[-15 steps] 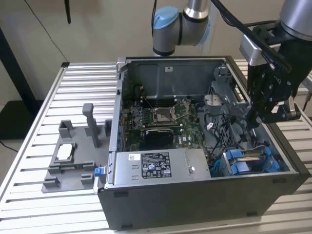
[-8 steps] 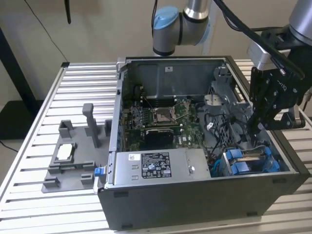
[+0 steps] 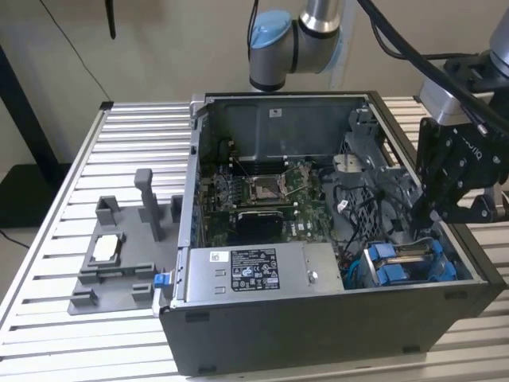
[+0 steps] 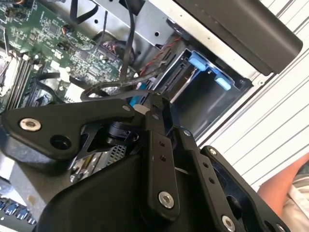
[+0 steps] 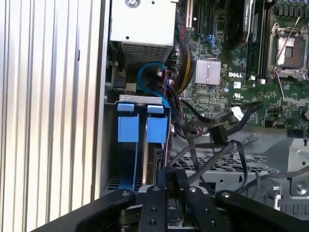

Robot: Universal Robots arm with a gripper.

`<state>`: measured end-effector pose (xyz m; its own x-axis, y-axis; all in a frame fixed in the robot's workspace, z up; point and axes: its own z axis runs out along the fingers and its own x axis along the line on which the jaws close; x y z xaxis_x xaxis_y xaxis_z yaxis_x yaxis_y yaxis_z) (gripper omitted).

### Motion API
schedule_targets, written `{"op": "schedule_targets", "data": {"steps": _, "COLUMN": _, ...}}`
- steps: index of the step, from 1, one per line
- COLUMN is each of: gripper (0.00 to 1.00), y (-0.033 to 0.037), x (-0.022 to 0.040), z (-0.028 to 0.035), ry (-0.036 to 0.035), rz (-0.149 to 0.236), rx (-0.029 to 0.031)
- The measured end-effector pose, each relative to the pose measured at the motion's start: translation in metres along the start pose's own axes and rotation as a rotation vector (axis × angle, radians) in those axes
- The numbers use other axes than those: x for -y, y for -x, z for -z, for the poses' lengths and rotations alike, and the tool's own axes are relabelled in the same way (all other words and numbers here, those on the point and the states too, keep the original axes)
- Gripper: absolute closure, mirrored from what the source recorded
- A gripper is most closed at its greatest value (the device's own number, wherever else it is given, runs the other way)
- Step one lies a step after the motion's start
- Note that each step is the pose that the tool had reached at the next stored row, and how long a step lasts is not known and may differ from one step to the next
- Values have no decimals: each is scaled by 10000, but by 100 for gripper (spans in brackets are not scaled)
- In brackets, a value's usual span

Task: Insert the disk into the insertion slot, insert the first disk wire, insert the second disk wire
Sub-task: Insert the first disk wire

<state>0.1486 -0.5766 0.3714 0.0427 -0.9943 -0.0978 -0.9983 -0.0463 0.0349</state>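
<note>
The disk [image 5: 157, 129] stands on edge in its blue carrier inside the drive bay [image 5: 112, 145], at the open computer case's [image 3: 318, 334] front corner on the exterior view's right. A second blue carrier [image 5: 128, 128] sits beside it. In the exterior view the blue carriers [image 3: 406, 267] show in that bay. My black gripper [image 3: 423, 216] hangs inside the case just above and behind the bay. Its fingertips are nearly shut in both wrist views [image 5: 177, 175] [image 4: 157, 104]. Loose black disk wires with connectors [image 5: 219, 133] lie next to the bay, close to the fingertips.
The motherboard [image 3: 262, 195] and the power supply [image 3: 254, 270] fill the case's middle and front. On the exterior view's left, a grey fixture [image 3: 143, 207] on the slatted table [image 3: 48, 318] holds a small silver chip [image 3: 106, 248]. Part of a person [image 4: 289, 188] is near the table edge.
</note>
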Motion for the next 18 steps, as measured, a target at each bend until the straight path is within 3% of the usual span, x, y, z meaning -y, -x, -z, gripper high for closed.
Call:
{"op": "schedule_targets", "data": {"steps": 6, "gripper": 81, "y": -40, "x": 82, "z": -30, "ry": 123, "rz": -11, "rx": 5}}
{"op": "schedule_targets", "data": {"steps": 9, "gripper": 81, "y": -47, "x": 112, "z": -50, "ry": 238, "rz": -23, "rx": 13}}
{"op": "schedule_targets", "data": {"steps": 18, "gripper": 81, "y": -56, "x": 164, "z": -104, "ry": 275, "rz": -25, "rx": 47}}
